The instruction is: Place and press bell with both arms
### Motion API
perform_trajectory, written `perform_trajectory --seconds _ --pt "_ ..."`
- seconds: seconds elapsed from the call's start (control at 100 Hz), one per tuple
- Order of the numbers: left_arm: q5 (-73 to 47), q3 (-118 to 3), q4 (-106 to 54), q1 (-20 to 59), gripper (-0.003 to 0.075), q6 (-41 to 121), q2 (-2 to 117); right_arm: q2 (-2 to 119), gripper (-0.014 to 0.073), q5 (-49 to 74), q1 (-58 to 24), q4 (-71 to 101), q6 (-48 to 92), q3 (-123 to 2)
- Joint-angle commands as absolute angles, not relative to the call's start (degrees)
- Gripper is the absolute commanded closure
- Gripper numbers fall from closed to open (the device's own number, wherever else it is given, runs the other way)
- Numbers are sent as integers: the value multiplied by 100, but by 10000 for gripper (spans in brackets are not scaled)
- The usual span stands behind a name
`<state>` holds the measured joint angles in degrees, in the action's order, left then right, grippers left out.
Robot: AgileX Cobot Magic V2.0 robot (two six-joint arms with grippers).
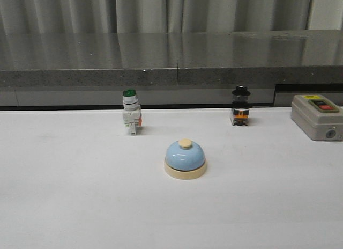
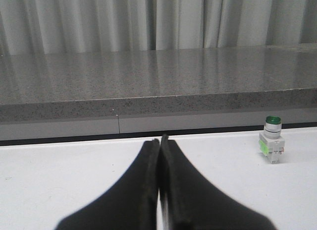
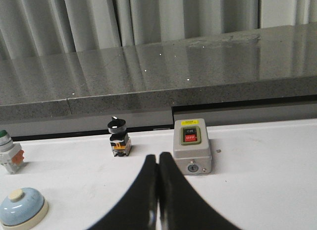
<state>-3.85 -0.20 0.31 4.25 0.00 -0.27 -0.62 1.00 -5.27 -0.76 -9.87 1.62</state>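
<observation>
On the white table (image 1: 64, 195) a grey box (image 1: 317, 116) sits far right, the bell (image 1: 185, 158) stands alone mid-table – nothing touching it – with a green-capped switch (image 1: 131, 111) and black-knobbed switch (image 1: 240, 105) behind, while the left gripper (image 2: 159, 141) and right gripper (image 3: 158, 157) both have fingers pressed together, holding nothing.

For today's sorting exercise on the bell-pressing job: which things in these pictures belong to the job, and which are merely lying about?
Belong to the job:
bell
left gripper, shut
right gripper, shut

Lying about:
green-capped switch
black-knobbed switch
grey button box
</observation>
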Motion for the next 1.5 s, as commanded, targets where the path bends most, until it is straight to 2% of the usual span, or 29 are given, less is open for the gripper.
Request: perform_trajectory --seconds 0.0,0.28,0.7,1.0,1.49 --pt "100 304 34 417 741 -63 -212 -168 658 -365 -503 -69 -948 -62" --pt "100 304 34 417 741 -63 -212 488 658 1003 -503 -69 -948 -1118" --pt "100 304 34 417 741 -63 -212 3076 658 2749 -503 -69 -943 -3160" --pt "100 304 34 417 741 -63 -212 4559 658 3033 -503 -69 -943 -3957" --pt "100 304 34 417 741 -63 -212 4908 658 3039 -503 -69 -943 -3993"
